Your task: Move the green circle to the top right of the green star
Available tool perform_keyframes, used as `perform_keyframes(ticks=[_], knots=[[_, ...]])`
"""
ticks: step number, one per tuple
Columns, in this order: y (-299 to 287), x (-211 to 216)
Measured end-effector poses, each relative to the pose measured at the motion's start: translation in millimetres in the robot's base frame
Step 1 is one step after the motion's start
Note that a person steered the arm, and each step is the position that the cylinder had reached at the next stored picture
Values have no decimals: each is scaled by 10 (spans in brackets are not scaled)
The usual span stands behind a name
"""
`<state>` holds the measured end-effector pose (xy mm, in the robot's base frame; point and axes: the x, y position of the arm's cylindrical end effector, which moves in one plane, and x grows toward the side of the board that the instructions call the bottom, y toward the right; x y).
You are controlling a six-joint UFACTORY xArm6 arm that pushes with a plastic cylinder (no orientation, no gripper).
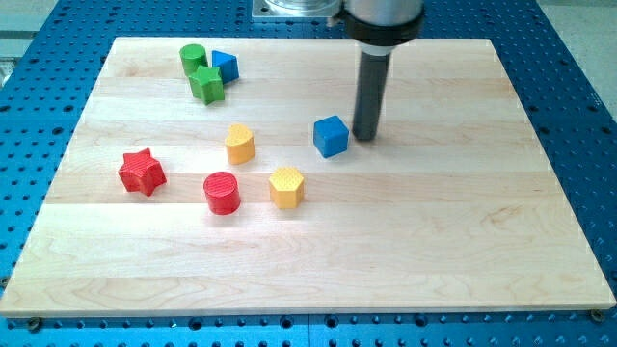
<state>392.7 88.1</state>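
Beside the blue cube (331,136), my tip (364,137), gripperless, holding nothing, is risking nudging it; green circle (193,58) is touching green star (206,84).

Bright, even light is falling from overhead, and the wooden board (405,251) is showing pale and clean with no harsh glare. Shadows are staying short and soft: a faint one is lying under the blue cube (331,136) and another is pooling around my tip (364,137), just right of that cube. The rod's dark surface is catching a thin vertical highlight. The blue perforated table (578,87) is looking saturated and slightly shiny. Focus is holding fairly sharp across the board, though fine edges are appearing a little soft and blocky from compression.
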Motion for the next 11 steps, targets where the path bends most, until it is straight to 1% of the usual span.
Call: perform_keyframes(ticks=[1, 2, 3, 4, 5, 6, 7, 8, 9, 10, 11], knots=[[7, 1], [7, -271], [-231, -1123], [-970, -1730], [-2054, -1895], [-2680, -1760], [-2525, -1222], [-2127, -855], [-1969, -842], [-2001, -835], [-1826, -796]])
